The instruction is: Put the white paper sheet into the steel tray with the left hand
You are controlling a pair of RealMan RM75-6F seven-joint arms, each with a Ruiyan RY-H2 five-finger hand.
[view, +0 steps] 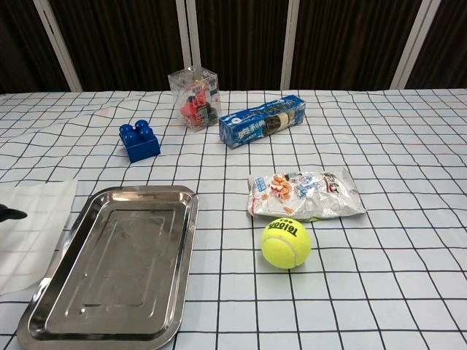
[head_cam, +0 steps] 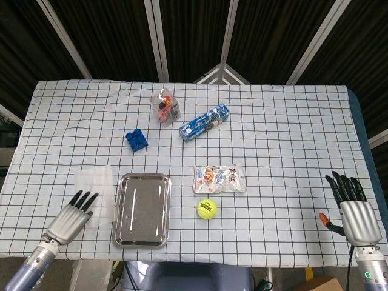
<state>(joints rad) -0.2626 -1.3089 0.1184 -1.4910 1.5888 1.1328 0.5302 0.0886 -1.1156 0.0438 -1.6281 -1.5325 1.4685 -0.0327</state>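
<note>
Head view looks down on a table (head_cam: 291, 121) covered with a white cloth ruled in dark squares. A steel tray (head_cam: 143, 209) lies near the front edge, long side running front to back. Every other place is given from this tray.

Just to its left lies the white paper sheet (head_cam: 95, 194), flat on the cloth, its right edge close beside the tray rim; whether they touch cannot be told. The left hand (head_cam: 68, 219) sits at the sheet's front left corner, palm down, fingers straight and slightly spread, dark fingertips (head_cam: 85, 198) resting over the paper's near edge. It is closing on the sheet.

Right of the tray, near its front half, sits a yellow tennis ball (head_cam: 207, 209). Just behind the ball lies a snack bag (head_cam: 219, 178). Behind the tray stands a blue toy block (head_cam: 136, 140). Further back and to the right are a clear plastic box (head_cam: 166, 105) with red and dark contents and a blue biscuit pack (head_cam: 204, 122).

Far to the right of the tray, at the table's front right corner, the right hand (head_cam: 353, 209) hovers palm down with fingers extended, released and holding nothing.

Chest view shows a dark fingertip (view: 9, 214) at the left edge, over the paper.
</note>
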